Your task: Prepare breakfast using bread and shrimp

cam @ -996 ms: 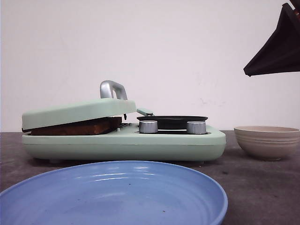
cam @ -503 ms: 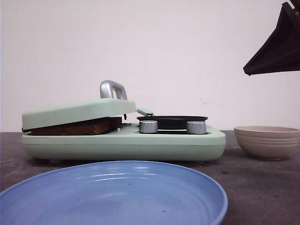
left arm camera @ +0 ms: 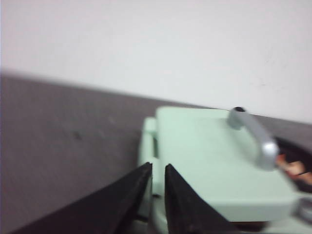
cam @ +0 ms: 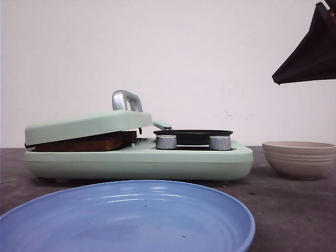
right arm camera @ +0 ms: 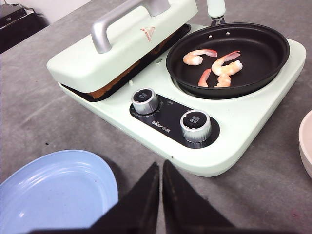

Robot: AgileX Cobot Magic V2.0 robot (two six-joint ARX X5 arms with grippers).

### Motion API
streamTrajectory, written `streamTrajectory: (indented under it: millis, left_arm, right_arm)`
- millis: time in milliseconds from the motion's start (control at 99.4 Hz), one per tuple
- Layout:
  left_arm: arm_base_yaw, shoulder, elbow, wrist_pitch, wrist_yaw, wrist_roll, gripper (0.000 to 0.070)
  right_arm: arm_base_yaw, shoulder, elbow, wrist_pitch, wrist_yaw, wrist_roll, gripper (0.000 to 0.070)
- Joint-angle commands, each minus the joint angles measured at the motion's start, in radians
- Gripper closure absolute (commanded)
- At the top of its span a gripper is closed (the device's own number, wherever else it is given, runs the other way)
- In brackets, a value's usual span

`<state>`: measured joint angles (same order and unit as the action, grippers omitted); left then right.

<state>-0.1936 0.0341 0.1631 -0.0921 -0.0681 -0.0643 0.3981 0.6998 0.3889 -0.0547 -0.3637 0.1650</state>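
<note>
The bread (cam: pixel 86 143) is seen clamped under the hinged lid (cam: pixel 89 126) on the left half of the mint-green breakfast maker (cam: pixel 139 163), only its browned edge showing in the gap; three shrimp (right arm camera: pixel 217 66) are seen in the black pan (right arm camera: pixel 229 58) on the right half, behind two silver knobs (right arm camera: pixel 195 124). A blue plate (cam: pixel 126 218) is placed near, in front of the appliance, and a beige bowl (cam: pixel 299 157) to its right. Left gripper (left arm camera: pixel 157 171) is held off to the left of the appliance, jaws nearly closed with only a thin gap and nothing gripped; right gripper (right arm camera: pixel 160 168) is held above the table between plate and appliance, jaws closed and empty.
</note>
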Motion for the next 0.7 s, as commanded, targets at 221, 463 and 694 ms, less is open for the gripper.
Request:
streamTrajectory:
  millis: [221, 463, 694]
  left_arm:
    - [0.151, -0.031, -0.149, -0.082, 0.158, 0.155, 0.0700]
    - [0.153, -0.029, -0.149, -0.092, 0.148, 0.138, 0.0697]
    - [0.153, -0.030, -0.149, -0.092, 0.147, 0.138, 0.0697]
  right_arm:
    - [0.005, 0.002, 0.003, 0.025, -0.001, 0.007, 0.0700]
    - [0.005, 0.002, 0.003, 0.028, -0.001, 0.007, 0.0700]
    - [0.005, 0.002, 0.003, 0.029, -0.002, 0.007, 0.0700]
